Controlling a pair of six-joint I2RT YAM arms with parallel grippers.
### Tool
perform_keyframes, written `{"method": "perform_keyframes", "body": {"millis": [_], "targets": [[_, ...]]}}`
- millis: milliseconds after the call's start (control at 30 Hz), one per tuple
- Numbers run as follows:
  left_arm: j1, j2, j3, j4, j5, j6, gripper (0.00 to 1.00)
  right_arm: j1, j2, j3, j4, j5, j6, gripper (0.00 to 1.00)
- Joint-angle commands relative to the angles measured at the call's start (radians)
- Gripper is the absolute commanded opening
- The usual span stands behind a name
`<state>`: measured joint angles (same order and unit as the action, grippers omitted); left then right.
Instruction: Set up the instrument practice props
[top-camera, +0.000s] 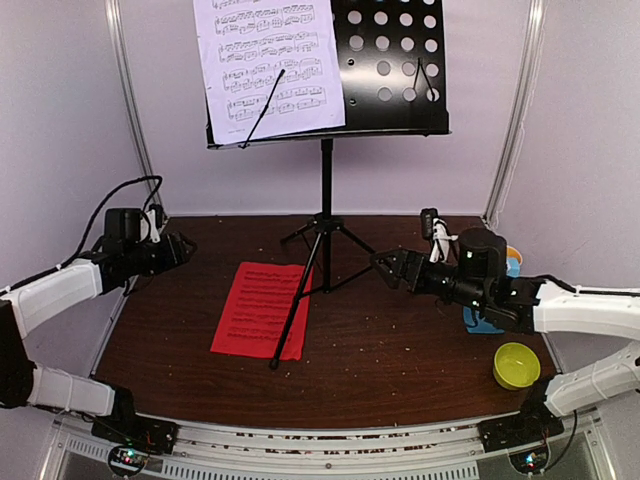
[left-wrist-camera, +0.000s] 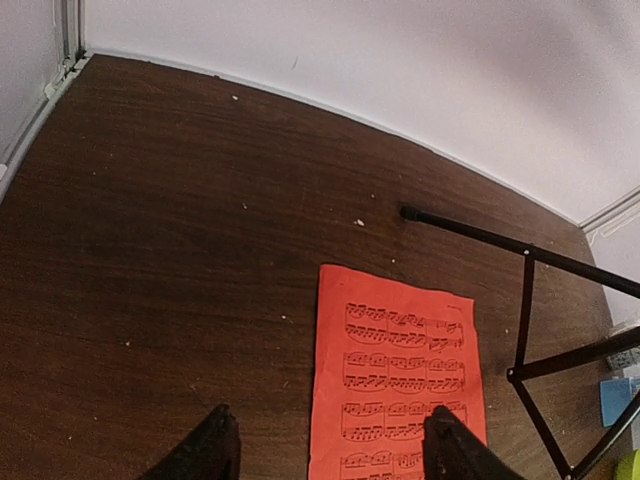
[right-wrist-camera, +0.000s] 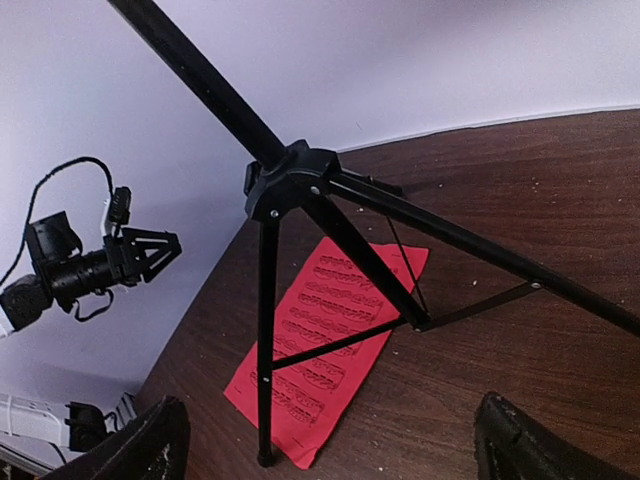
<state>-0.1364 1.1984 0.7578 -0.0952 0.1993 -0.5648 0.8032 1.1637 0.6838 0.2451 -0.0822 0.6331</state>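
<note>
Small yellow bowl (top-camera: 516, 365) upright near the right front edge of a dark brown worktop (top-camera: 400, 345), pale specks (left-wrist-camera: 358, 222) scattered across it, white walls (top-camera: 400, 180) behind

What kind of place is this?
Probably a robot test booth: white walls close around a brown wooden table, two white robot arms reach over it, beside a black perforated-metal music stand.

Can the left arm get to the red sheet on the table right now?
Probably yes: the left gripper is open, with bare table between it and the red sheet. A tripod leg crosses only its right edge.
</note>
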Motion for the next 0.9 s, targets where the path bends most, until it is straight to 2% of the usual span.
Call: {"method": "perform_keyframes", "body": {"millis": [0, 333, 533, 633, 867], "targets": [[0.006, 0.038, 0.008, 0.050, 0.014, 0.007, 0.65, 0.014, 0.074, -0.064, 0.200, 0.020, 0.150, 1.00], [0.007, 0.121, -0.108, 0.079, 0.059, 0.003, 0.62, 0.073, 0.353, -0.040, 0.400, -0.007, 0.374, 0.95], [-0.017, 0.183, -0.155, 0.133, 0.080, -0.011, 0.58, 0.097, 0.545, 0.014, 0.489, -0.047, 0.495, 0.85], [-0.038, 0.230, -0.161, 0.171, 0.086, -0.024, 0.55, 0.103, 0.605, 0.043, 0.493, -0.066, 0.536, 0.80], [-0.082, 0.365, -0.150, 0.242, 0.109, -0.028, 0.48, 0.113, 0.699, 0.100, 0.437, -0.095, 0.578, 0.78]]}}
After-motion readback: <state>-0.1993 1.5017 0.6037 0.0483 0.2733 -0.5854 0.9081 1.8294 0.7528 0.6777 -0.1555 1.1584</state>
